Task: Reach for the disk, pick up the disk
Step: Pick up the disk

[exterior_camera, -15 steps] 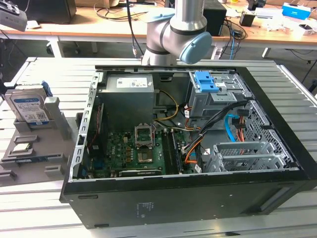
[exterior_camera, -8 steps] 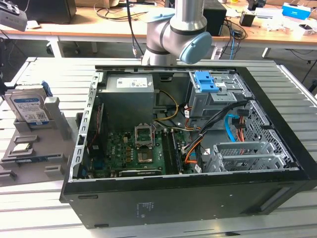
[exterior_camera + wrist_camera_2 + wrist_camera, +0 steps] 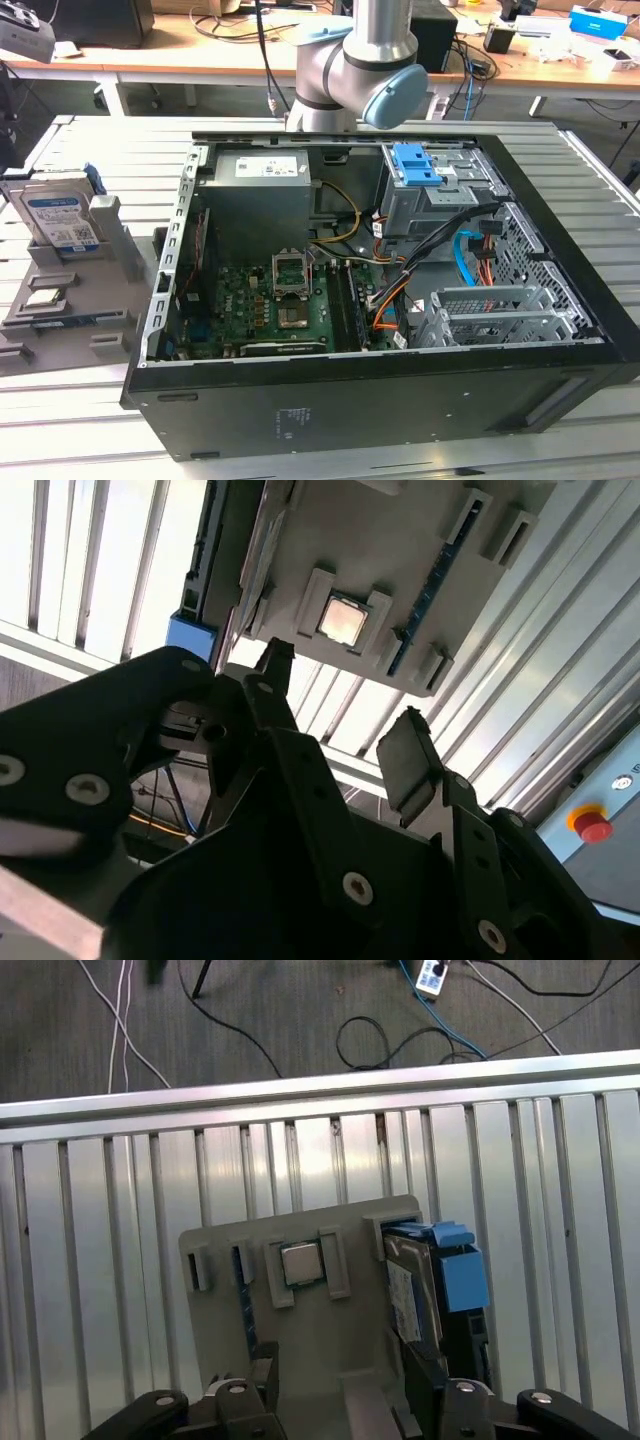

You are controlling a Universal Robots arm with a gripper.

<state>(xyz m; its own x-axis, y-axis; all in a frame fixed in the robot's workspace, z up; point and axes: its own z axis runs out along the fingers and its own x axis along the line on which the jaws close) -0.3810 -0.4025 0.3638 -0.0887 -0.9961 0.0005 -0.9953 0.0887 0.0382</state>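
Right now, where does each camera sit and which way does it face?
Exterior view: off the arm, angled down over the open computer case; the disk stands in the grey holder at the exterior view's left; an arm joint shows.
First wrist view: on the wrist, straight down on holder, chip and disk; open gripper shows.
Second wrist view: on the wrist, looking obliquely past the gripper at the chip.
Shared: both wrist views show gripper, holder, chip.

Silver-grey disk (image 3: pixel 60 215) with blue-and-white label, upright on edge in grey holder (image 3: pixel 112 238)
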